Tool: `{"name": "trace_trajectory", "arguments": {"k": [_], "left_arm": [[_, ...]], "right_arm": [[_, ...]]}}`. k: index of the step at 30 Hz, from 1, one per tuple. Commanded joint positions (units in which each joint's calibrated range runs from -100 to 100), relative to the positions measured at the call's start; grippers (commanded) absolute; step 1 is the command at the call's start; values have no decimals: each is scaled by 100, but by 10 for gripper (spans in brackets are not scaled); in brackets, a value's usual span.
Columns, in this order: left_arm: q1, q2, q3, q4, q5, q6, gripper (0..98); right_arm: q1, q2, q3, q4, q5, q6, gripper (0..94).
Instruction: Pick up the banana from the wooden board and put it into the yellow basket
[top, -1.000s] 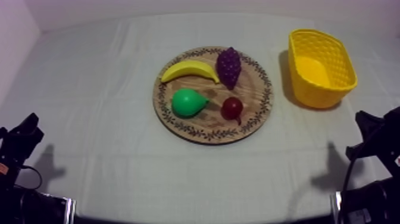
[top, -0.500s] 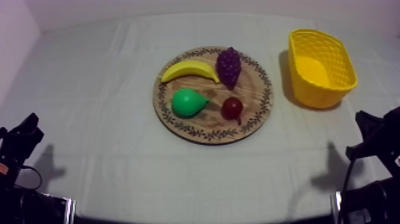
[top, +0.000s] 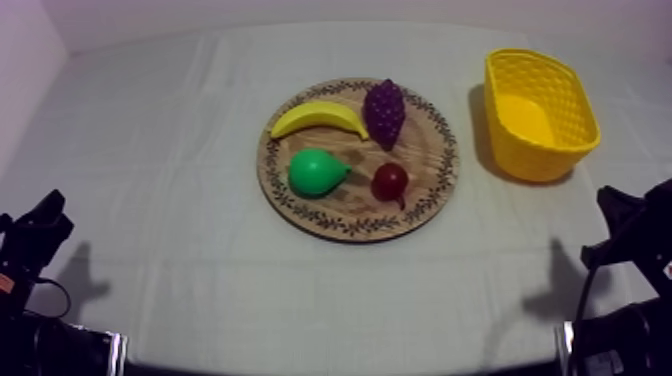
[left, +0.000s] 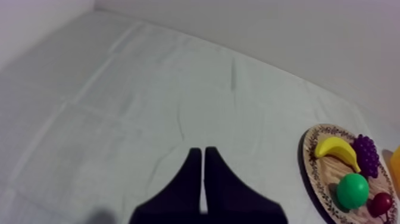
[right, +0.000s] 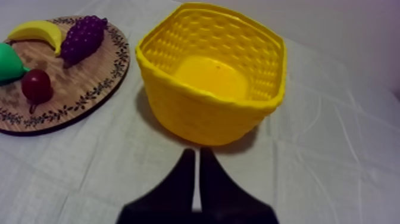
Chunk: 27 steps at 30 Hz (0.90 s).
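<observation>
We find the banana (top: 318, 117) at eleven o'clock on the wooden board (top: 425, 160), with the yellow basket (top: 540, 160) at the board's two o'clock. Our left gripper (left: 203, 158) and right gripper (right: 196, 156) have their fingers together, holding nothing.

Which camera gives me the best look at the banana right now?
The top view: the whole banana lies unobstructed on the wooden board, beside the grapes. The left wrist view shows it far off; the right wrist view shows it at a low slant, beside the grapes.

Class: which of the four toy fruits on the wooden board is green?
The pear: it alone is green. The banana is yellow, the bunch of grapes purple, the small red fruit red.
</observation>
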Motion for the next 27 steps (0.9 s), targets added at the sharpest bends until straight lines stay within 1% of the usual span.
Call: {"name": "trace_trajectory", "arguments": {"k": [1,7,11,14,15,16,17,19,22,23,24,25,26,27], "left_arm": [[0,-1,3,-2,0,-1,1],[0,-1,3,-2,0,-1,1],[0,-1,3,-2,0,-1,1],[0,-1,3,-2,0,-1,1],[0,-1,3,-2,0,-1,1],[0,-1,3,-2,0,-1,1],[0,-1,3,-2,0,-2,1],[0,-1,3,-2,0,-2,1],[0,-1,3,-2,0,-1,1],[0,-1,3,-2,0,-1,1],[0,-1,3,-2,0,-1,1],[0,-1,3,-2,0,-1,1],[0,-1,3,-2,0,-1,1],[0,-1,3,-2,0,-1,1]], "right_arm": [[2,-3,1,0,-2,1,4],[2,-3,1,0,-2,-104,4],[-4,5,-3,6,12,20,4],[9,247,-76,35,-285,-25,4],[37,475,-233,-27,-423,38,4],[77,790,-493,-151,-543,169,4],[133,1186,-845,-334,-630,360,4],[332,2102,-1811,-819,-651,817,4],[799,3448,-3514,-1604,-379,1478,4],[946,3826,-4047,-1836,-285,1668,4],[1039,4170,-4544,-2001,-227,1795,4],[1073,4489,-5021,-2072,-193,1841,4],[1037,4797,-5472,-2042,-172,1805,4],[940,5081,-5882,-1923,-157,1693,4]]}}
